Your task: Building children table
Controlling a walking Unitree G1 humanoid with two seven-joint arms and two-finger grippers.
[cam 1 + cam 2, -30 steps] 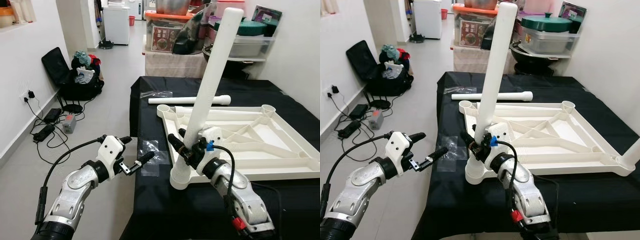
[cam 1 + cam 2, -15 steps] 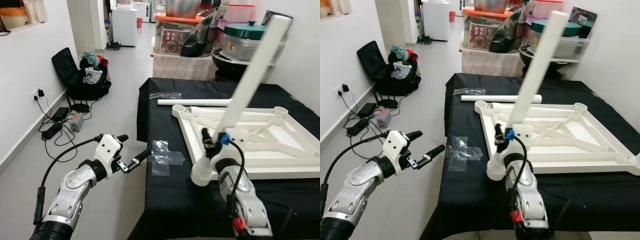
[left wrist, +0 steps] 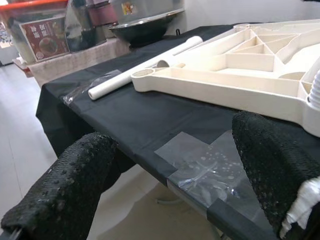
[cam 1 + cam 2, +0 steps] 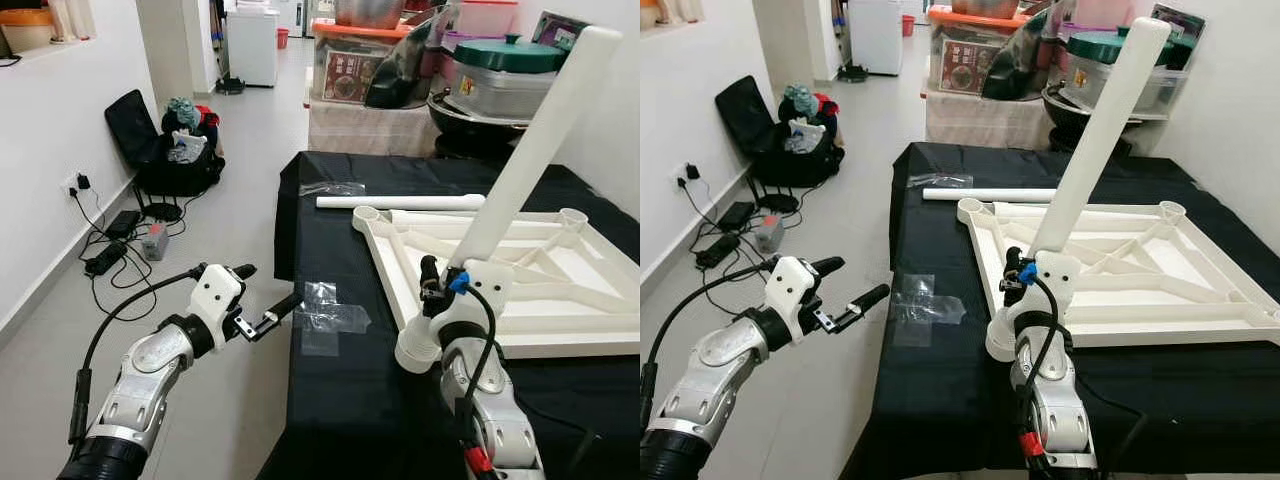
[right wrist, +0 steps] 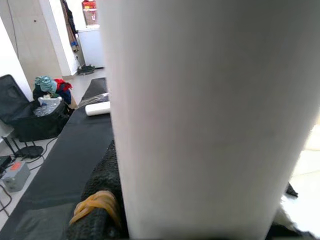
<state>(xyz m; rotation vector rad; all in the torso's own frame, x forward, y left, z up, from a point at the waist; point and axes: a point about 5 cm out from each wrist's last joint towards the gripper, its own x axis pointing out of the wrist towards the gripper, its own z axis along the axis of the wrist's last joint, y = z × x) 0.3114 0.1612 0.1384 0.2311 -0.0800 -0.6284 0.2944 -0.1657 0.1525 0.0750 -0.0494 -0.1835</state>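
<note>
The white plastic children's tabletop (image 4: 1120,262) lies upside down on the black-cloth-covered surface (image 4: 930,240), ribbed underside up, so that the round corner sockets face upward to receive legs. The right gripper (image 4: 440,290) has its jaws clamped on the lower part of a long white plastic cylindrical table leg (image 4: 1095,140), just above the leg's ribbed, flared foot end (image 4: 416,350). The leg leans away from the robot and towards its right, its upper end well above the tabletop; the foot end sits at the tabletop's near corner, touching or just beside it, though whether it is seated in a socket cannot be told. In the right wrist view the leg's white shaft (image 5: 210,115) runs close across the lens between the black fingers, consistent with a firm hold. A second white cylindrical leg (image 4: 400,202) lies flat on the surface just beyond the tabletop's far edge, not yet fitted. Crossed strips of clear tape are stuck down near the surface's left edge, and more clear tape is stuck to the cloth by the far leg. The left gripper (image 4: 845,290) hovers off the surface's left edge, over the floor, jaws apart and holding nothing, pointed towards the crossed tape. Judged from this, the step in hand is leg fitting, at an early stage.
</note>
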